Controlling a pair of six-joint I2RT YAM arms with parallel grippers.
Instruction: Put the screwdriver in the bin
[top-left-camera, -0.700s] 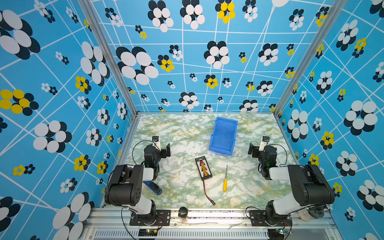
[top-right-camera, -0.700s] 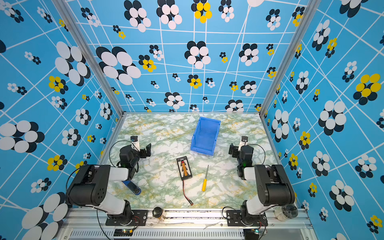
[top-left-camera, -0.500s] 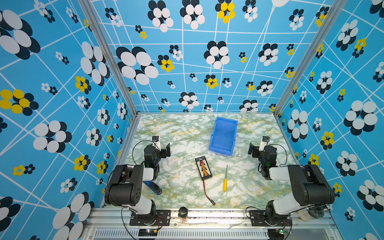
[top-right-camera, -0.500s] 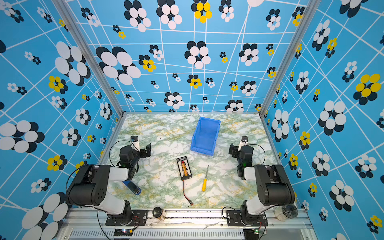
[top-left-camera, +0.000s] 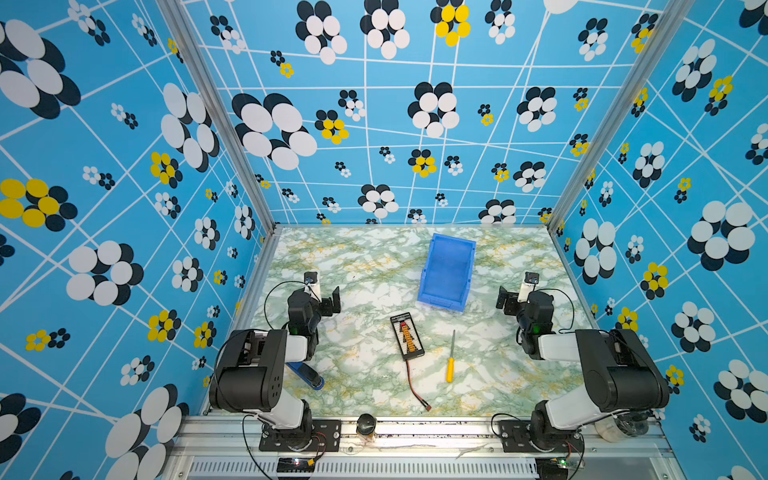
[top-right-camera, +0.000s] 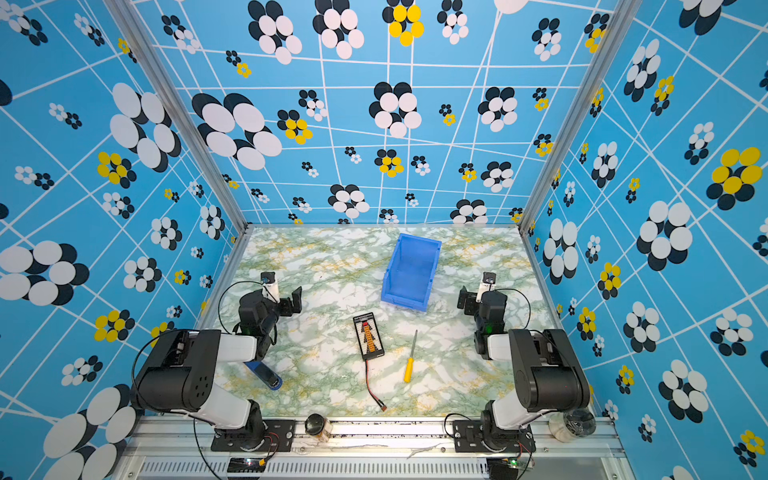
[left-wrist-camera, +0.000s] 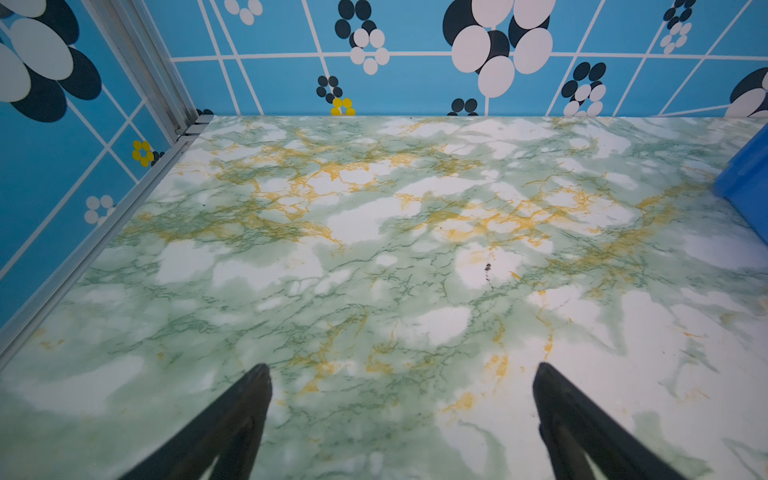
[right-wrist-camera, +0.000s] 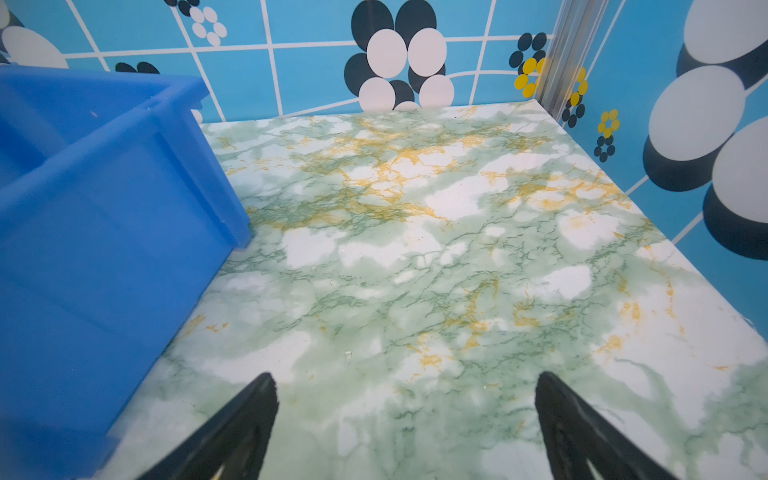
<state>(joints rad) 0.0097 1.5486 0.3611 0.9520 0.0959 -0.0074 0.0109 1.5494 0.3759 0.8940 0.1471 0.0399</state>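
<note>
Screwdriver (top-left-camera: 451, 356) is lying flat on the glossy marbled table (top-left-camera: 365, 282), in front of the blue plastic bin (top-left-camera: 446, 274) and apart from it. Black board (top-left-camera: 407, 336) is lying just left, not touching. The slim grey shaft is pointing binward, with the yellow handle toward the front rail. Left gripper (left-wrist-camera: 401, 370) and right gripper (right-wrist-camera: 405, 378) are standing spread wide, holding nothing.
</note>
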